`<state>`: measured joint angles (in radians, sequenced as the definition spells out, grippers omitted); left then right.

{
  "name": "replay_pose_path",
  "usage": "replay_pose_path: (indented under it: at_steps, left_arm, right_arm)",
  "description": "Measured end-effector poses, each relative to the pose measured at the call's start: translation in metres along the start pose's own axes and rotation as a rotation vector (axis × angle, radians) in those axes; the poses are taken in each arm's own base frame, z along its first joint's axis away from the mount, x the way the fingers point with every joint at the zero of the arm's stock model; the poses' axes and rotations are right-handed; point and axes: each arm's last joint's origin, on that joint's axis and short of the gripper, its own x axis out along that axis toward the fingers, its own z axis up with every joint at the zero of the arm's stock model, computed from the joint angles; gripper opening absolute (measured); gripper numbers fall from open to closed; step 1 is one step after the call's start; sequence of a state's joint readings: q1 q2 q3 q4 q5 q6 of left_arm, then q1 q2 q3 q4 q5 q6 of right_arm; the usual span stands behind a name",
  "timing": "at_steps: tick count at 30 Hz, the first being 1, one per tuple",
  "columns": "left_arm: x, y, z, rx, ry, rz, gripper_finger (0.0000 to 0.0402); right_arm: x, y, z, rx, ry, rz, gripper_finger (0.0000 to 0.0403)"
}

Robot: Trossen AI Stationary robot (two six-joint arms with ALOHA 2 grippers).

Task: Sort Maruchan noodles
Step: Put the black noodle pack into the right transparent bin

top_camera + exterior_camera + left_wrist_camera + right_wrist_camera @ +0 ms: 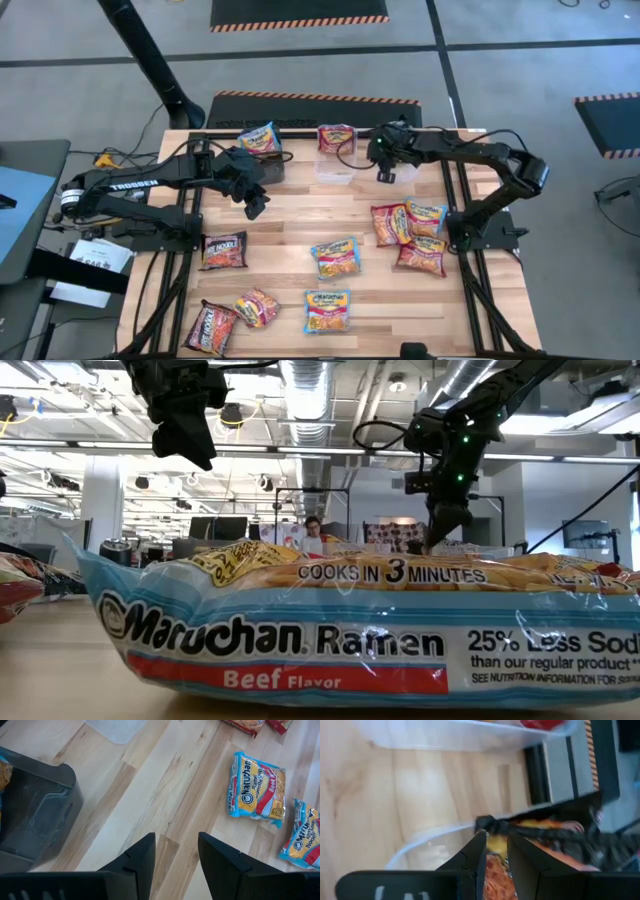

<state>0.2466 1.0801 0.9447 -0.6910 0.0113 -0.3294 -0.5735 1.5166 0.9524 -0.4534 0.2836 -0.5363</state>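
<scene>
Lying scattered across the table (290, 240), the Maruchan noodles (336, 257) were judged light, crinkly, brittle, best pinched by an edge; left gripper (254, 204) was seen empty, narrowly parted, right gripper (386, 175) was seen pinching an orange packet (495, 870).

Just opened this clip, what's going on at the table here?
Two robot arms are sorting Maruchan ramen packets into bins along the table's far edge. The right gripper hangs over a clear bin beside another bin already holding a red packet. The left gripper is open and empty above bare wood, next to a dark bin, with a blue packet in that bin. About ten packets remain loose on the table, including a blue one mid-table.
</scene>
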Motion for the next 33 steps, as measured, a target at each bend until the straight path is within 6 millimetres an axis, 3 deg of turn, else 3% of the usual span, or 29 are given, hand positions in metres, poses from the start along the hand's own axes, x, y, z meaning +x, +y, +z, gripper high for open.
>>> replay_pose_path:
  at_steps: [6, 18, 33]
  left_arm:
    - [0.0, 0.0, 0.0, 0.0, 0.0, 0.0, 0.0136]
    - [0.0, 0.0, 0.0, 0.01, 0.0, 0.0, 0.0136]
    - [0.0, 0.0, 0.0, 0.011, 0.0, 0.0, 0.0136]
  right_arm:
    - [0.02, 0.006, 0.0, -0.038, 0.061, -0.011, 0.0102]
    - [0.04, 0.007, -0.007, -0.043, 0.175, -0.052, 0.0101]
    - [0.032, 0.011, 0.009, -0.046, 0.085, -0.069, 0.0101]
